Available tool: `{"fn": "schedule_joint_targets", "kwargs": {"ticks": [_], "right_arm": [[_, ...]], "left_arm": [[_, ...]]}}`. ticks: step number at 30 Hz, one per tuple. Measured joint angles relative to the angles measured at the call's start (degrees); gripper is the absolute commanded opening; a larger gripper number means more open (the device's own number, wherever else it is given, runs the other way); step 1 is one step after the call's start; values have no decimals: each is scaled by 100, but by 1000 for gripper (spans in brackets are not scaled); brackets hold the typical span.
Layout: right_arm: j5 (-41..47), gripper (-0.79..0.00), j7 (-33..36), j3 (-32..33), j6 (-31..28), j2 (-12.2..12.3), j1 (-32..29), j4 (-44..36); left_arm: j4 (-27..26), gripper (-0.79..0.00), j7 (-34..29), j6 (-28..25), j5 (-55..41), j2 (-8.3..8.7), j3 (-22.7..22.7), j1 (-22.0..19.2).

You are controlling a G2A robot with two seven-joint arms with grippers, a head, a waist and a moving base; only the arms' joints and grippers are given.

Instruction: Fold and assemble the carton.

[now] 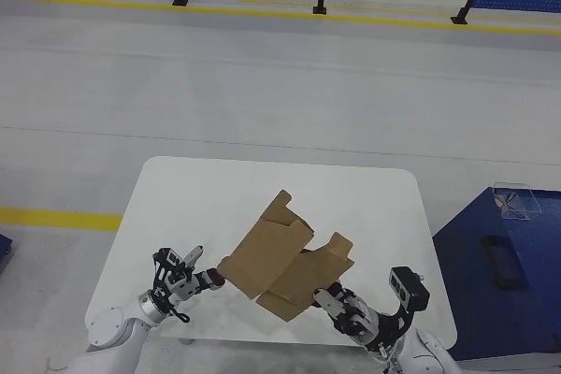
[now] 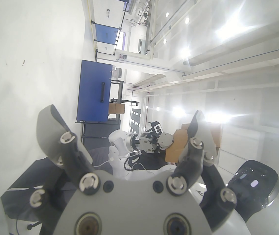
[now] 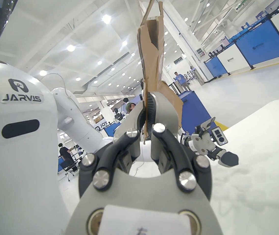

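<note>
Carton (image 1: 276,257): partly opened out, panels at an angle, no flap tucked. Right gripper (image 3: 147,101) fingers are clenched on its near edge, holding it up over the near part of the desk (image 1: 355,196). Left gripper (image 2: 122,121) fingers are spread, gripping nothing, just beside the carton's left corner. My read: pickup done, folding and assembly left.
</note>
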Motion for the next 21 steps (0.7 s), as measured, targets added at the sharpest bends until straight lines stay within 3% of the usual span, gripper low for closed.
{"fn": "schedule_joint_targets", "kwargs": {"ticks": [3, 5, 10, 13, 15, 18, 21], "right_arm": [[1331, -785, 498, -506, -12, 61, -52, -239], [2765, -785, 1177, -888, 151, 157, 3, -508], [6615, -785, 3215, -1123, 1370, 364, 268, -915], [9281, -785, 4535, -985, 3016, 388, 352, -729], [10890, -785, 5227, -962, 4468, 379, 424, -416], [12639, -785, 5616, -1200, 6508, 333, 566, -3], [13953, -785, 5386, -1495, 8058, 253, 776, 432]], "left_arm": [[0, 0, 0, 0, 0, 0, 0, 0], [0, 0, 0, 0, 0, 0, 0, 0], [0, 0, 0, 0, 0, 0, 0, 0], [0, 0, 0, 0, 0, 0, 0, 0], [0, 0, 0, 0, 0, 0, 0, 0], [0, 0, 0, 0, 0, 0, 0, 0], [0, 0, 0, 0, 0, 0, 0, 0]]}}
